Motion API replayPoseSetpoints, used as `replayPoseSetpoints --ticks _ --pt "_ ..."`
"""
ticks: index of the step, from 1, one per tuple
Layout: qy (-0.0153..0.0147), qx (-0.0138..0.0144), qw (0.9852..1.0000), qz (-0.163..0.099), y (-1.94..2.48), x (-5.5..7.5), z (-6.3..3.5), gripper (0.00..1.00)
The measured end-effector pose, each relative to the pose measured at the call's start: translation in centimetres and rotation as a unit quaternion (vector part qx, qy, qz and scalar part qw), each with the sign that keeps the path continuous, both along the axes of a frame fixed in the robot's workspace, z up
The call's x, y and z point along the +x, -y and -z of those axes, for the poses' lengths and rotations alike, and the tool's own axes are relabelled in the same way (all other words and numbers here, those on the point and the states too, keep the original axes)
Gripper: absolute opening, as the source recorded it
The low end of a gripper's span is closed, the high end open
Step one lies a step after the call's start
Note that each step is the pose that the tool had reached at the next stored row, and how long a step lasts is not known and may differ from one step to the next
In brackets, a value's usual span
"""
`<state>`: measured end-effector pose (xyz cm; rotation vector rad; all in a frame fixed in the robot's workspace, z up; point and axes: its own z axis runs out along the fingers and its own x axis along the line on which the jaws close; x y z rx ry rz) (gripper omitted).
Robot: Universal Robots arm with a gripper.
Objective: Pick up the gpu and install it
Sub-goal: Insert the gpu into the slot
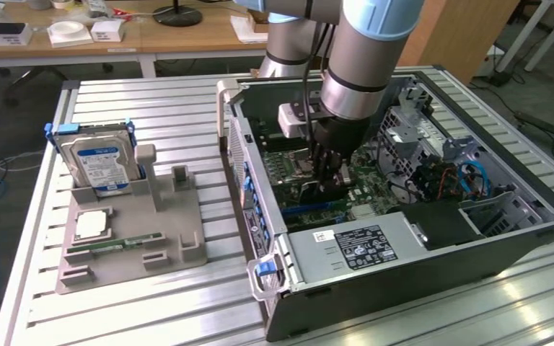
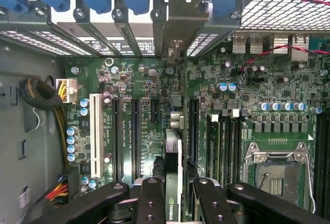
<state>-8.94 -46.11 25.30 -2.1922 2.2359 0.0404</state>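
Install step in hand: the gpu (image 2: 174, 172) is pinched edge-on between the fingers (image 2: 150, 198) of the gripper (image 1: 323, 173), held upright inside the open PC case (image 1: 508, 238) over the motherboard (image 2: 144, 79). Next, card edge must be judged lined up with an expansion slot (image 2: 192, 126) and bracket gap before pressing down.

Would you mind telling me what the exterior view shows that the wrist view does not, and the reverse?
Exterior view alone: the open computer case on the slatted table, and a grey holder carrying a hard drive.

Wrist view alone: the white expansion slot and the empty processor socket.

Both: the green motherboard with the gripper over it, holding the gpu.
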Motion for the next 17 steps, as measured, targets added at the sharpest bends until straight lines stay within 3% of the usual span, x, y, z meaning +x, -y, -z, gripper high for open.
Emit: replayPoseSetpoints --ticks 17 --pt "0.0001 0.0001 1.0 0.0 0.18 -0.03 0.17 0.26"
